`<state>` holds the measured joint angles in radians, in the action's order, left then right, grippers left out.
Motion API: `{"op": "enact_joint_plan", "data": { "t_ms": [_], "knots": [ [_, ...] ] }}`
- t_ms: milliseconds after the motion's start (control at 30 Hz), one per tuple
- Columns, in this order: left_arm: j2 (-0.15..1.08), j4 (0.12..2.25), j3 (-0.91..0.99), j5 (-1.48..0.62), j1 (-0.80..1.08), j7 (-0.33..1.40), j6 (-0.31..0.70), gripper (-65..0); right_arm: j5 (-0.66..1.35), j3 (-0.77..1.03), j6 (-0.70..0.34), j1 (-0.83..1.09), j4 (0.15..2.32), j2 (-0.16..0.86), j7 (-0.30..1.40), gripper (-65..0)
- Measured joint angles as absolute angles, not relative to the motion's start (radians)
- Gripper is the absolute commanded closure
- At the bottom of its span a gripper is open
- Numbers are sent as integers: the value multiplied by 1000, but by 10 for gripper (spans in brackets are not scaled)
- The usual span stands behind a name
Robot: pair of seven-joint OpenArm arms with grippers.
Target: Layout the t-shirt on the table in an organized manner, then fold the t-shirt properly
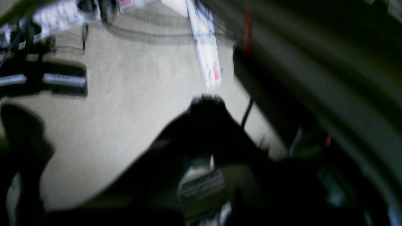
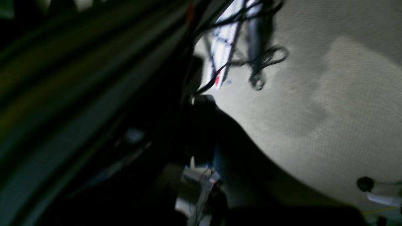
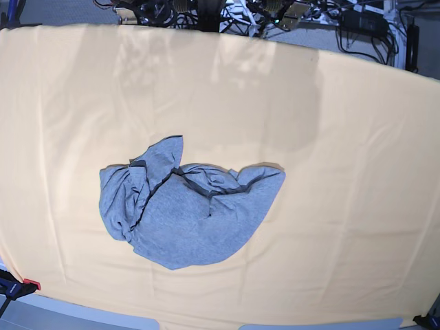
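The table [image 3: 357, 227] fills the base view from its near edge, draped in pale orange-yellow cloth with faint creases. On it, slightly left of centre, lies the t-shirt [image 3: 185, 220], a crumpled heather-grey heap of soft knit, rounded along its near hem and bunched into folds at its left. Its long axis runs left to right, one flap pointing toward the far edge; dark collar trim winds across the middle. Both grippers show at the far edge of this view. Both wrist views are blurred and dark: the left gripper [image 1: 207, 102] and the right gripper [image 2: 201, 100] each show as a black shape with jaws pressed together, holding nothing, over pale carpeted floor [image 1: 132, 103].
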<state>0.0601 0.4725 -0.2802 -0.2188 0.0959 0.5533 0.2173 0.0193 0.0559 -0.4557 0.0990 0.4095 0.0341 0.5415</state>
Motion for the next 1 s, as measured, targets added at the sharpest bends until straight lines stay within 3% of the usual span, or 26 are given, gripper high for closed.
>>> {"op": "enact_joint_plan", "data": {
  "t_ms": [233, 567, 800, 1000],
  "knots": [
    [148, 758, -280, -217, 270, 635, 244, 0, 114, 57, -499, 274, 624, 75, 664, 0],
    [273, 1141, -280, -271, 551, 668, 246, 0, 288, 57, -562, 635, 1209, 119, 718, 0],
    [387, 1476, -240, -269, 746, 736, 242, 0, 285, 56, -524, 935, 1677, 192, 723, 0],
    [450, 1786, -65, -334, 940, 760, 293, 0, 286, 57, -428, 1145, 2006, 266, 761, 0]
  ]
}}
